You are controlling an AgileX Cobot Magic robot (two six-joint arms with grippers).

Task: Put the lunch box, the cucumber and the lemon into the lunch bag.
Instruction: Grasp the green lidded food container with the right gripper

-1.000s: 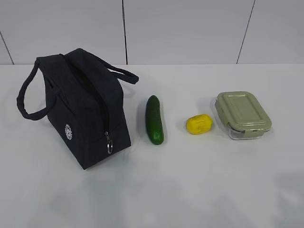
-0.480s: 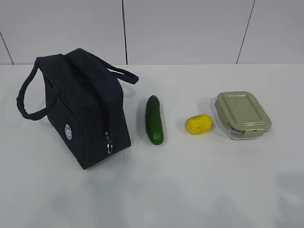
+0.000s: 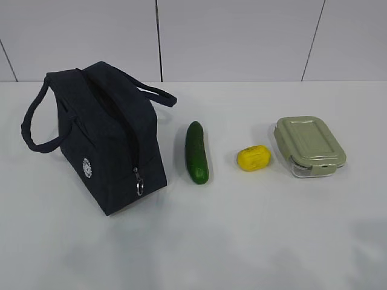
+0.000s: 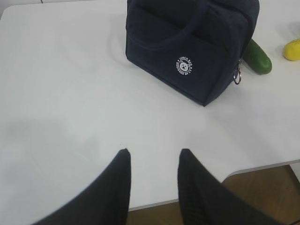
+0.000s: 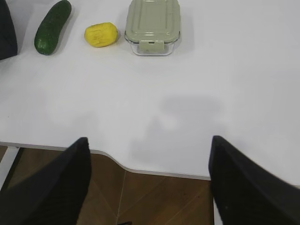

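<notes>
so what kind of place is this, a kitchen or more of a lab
More likely a lab or test bench than a kitchen: a bare white table against plain grey wall panels, with only a lunch bag, cucumber, lemon and lunch box laid out in a row.

A plain white surface (image 3: 254,241) fills most of the exterior view, matte and faintly shadowed toward its near edge. Behind it stands a pale grey wall (image 3: 242,36) of large panels divided by thin dark seams. In both wrist views the near edge of the surface shows, with a brown wooden floor (image 5: 154,197) below it.
</notes>
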